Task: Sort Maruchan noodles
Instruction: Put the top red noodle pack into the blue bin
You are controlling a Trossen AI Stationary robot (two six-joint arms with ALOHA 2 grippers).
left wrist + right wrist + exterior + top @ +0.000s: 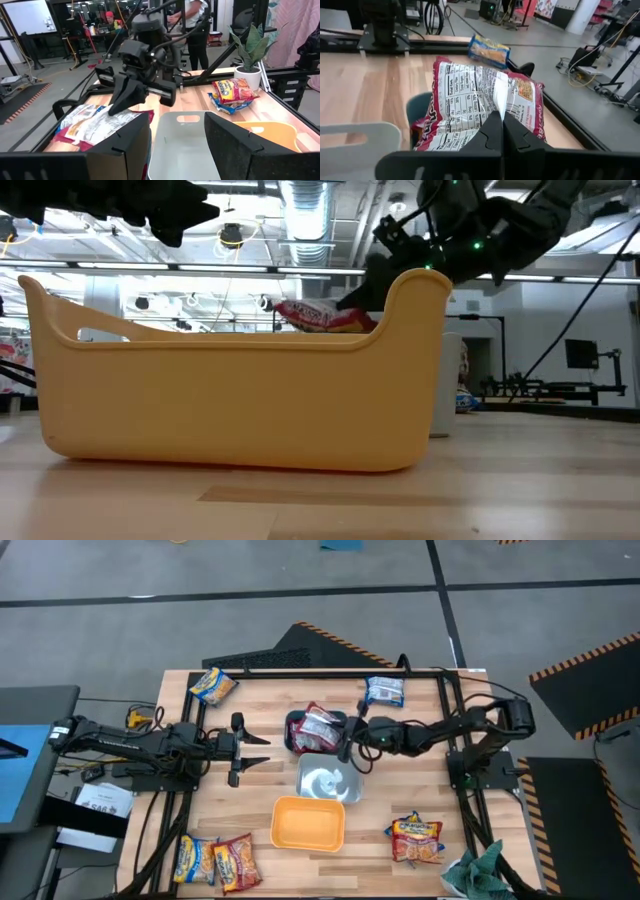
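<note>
My right gripper [349,740] reaches in from the table's right and is shut on a red-silver noodle packet [480,100] over the teal tub [417,107]. The packet's printed back faces up. In the low view this packet [320,315] shows above the orange tub's rim. My left gripper [243,748] hovers open to the left of the teal tub [296,736], touching nothing. Other packets lie flat on the table: a yellow one [212,686] at the far left, a blue-white one [385,690] at the far side, two [215,860] at the near left and two [415,838] at the near right, one on the other. My right gripper pinches the red-silver packet between its two shut fingers [490,132] at the edge nearest the gripper [502,107], where the wrapper creases. The fingers come roughly level from the table's right. The packet lies tilted over the teal tub; whether it rests on what is inside, I cannot tell.
A pale tub [322,780] sits just near of the teal one and an orange tub [308,823] nearer still. A green leafy thing [480,875] is at the near right corner. Bare wood lies between the left gripper and the tubs. People show in the room behind.
</note>
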